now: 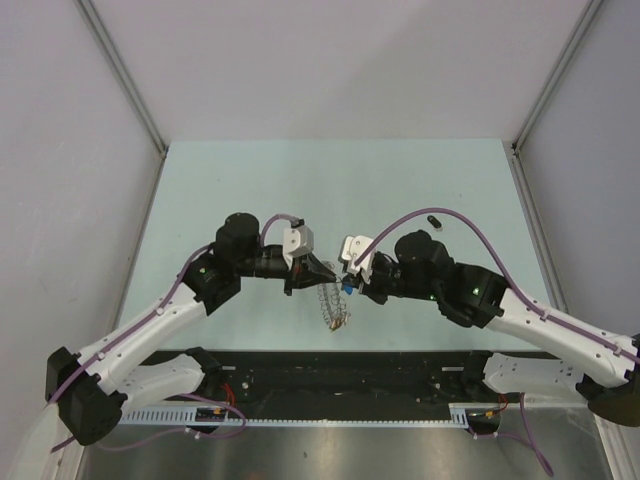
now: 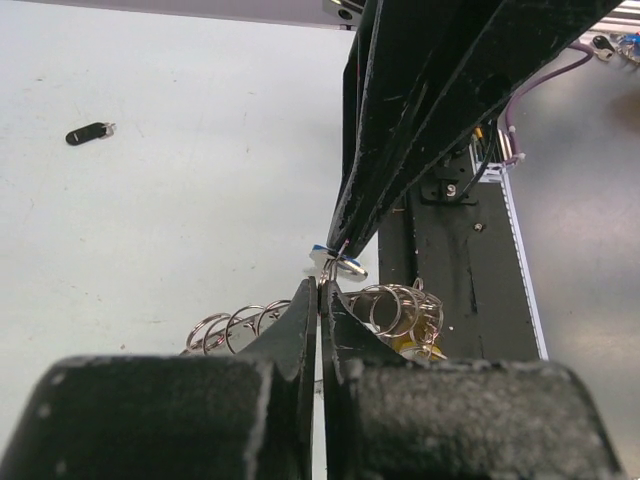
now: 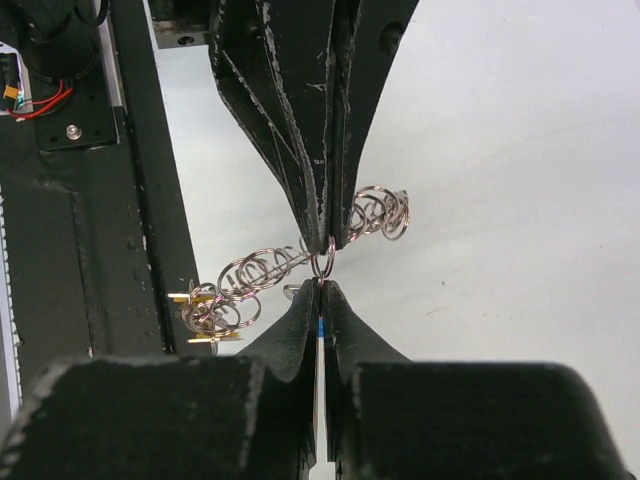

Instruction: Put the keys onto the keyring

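Silvery wire coils of the keyring (image 3: 250,275) stretch in a loose line between two robot arms meeting well above a pale green table (image 1: 250,180), close to the black base strip (image 1: 400,365) along its near edge. The left gripper (image 2: 318,290) reaches in from one side with its jaws pressed together, pinched on a single loop near the middle of the keyring. The right gripper (image 3: 320,290) faces it tip to tip, jaws likewise closed, with a sliver of the blue key (image 3: 320,326) showing between its fingers; the key's end sits right at the pinched loop, though whether it has passed through the wire cannot be told. Small yellow pieces, apparently the yellow key (image 2: 415,348), hang among the coils at the end nearest the base strip. The black key (image 2: 88,132) lies by itself on the table, well apart from the grippers, on the far side of the right arm in the overhead view.
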